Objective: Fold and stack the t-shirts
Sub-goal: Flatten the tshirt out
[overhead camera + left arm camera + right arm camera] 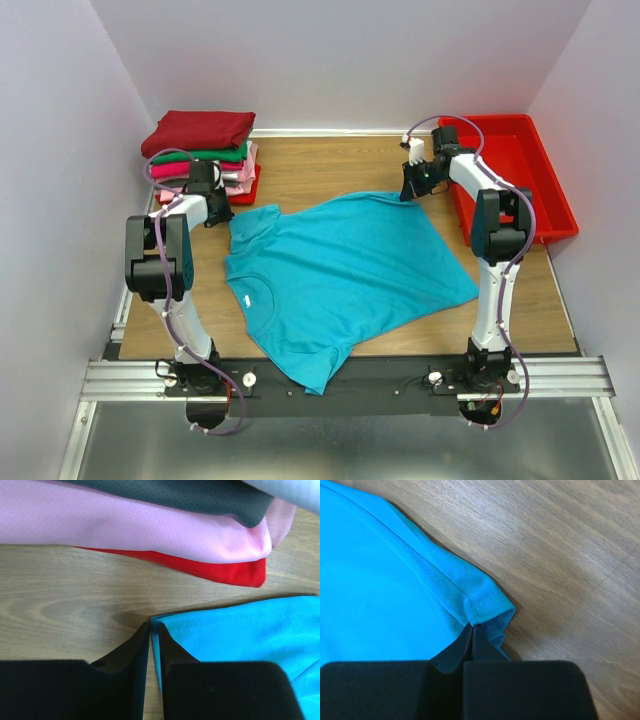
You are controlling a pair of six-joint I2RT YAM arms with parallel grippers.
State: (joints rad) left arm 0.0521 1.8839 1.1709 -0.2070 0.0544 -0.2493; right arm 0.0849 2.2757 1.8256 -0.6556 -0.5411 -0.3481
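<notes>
A teal t-shirt lies spread on the wooden table, its lower part hanging over the front edge. My left gripper is partly open at the shirt's far-left sleeve edge. My right gripper is shut on the far-right corner hem. A stack of folded t-shirts, dark red on top, then green, magenta and light pink, sits at the back left. In the left wrist view the pink and red layers lie just beyond the fingers.
A red plastic bin stands at the back right, close to my right arm. White walls close in the table on three sides. The wooden table shows bare between the stack and the bin.
</notes>
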